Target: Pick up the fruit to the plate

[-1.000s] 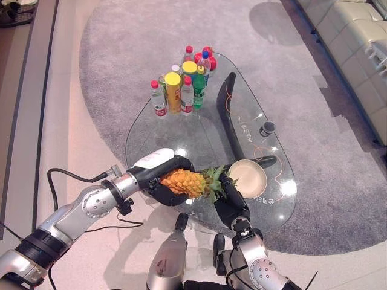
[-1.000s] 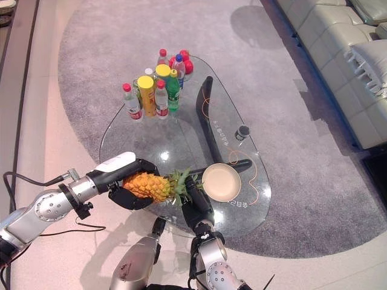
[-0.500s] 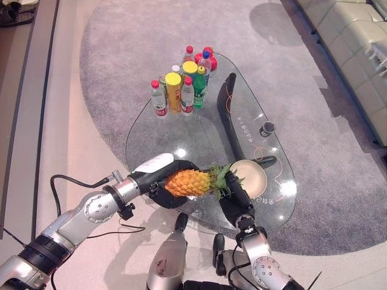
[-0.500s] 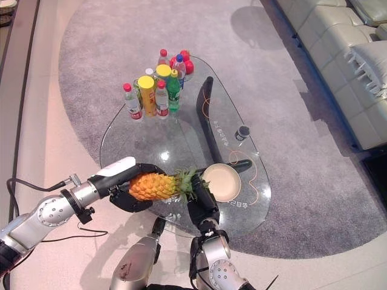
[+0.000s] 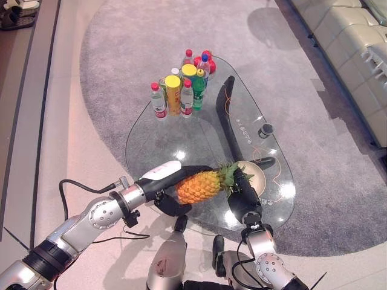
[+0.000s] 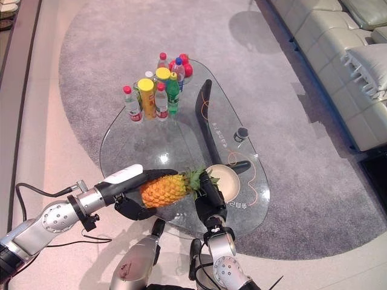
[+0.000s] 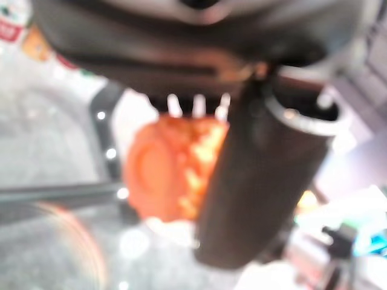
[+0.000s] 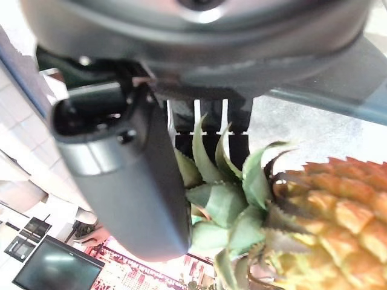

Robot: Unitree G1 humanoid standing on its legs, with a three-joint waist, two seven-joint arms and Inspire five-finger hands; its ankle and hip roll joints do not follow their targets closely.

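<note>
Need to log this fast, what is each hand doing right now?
Left hand: open around the body of the orange pineapple with green leaves.
Right hand: shut on the pineapple's leafy crown, beside the round cream plate.

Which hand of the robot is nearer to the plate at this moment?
The right hand. It holds the leafy crown of the pineapple right at the near rim of the plate. The left hand is open around the fruit's base end, farther from the plate.
</note>
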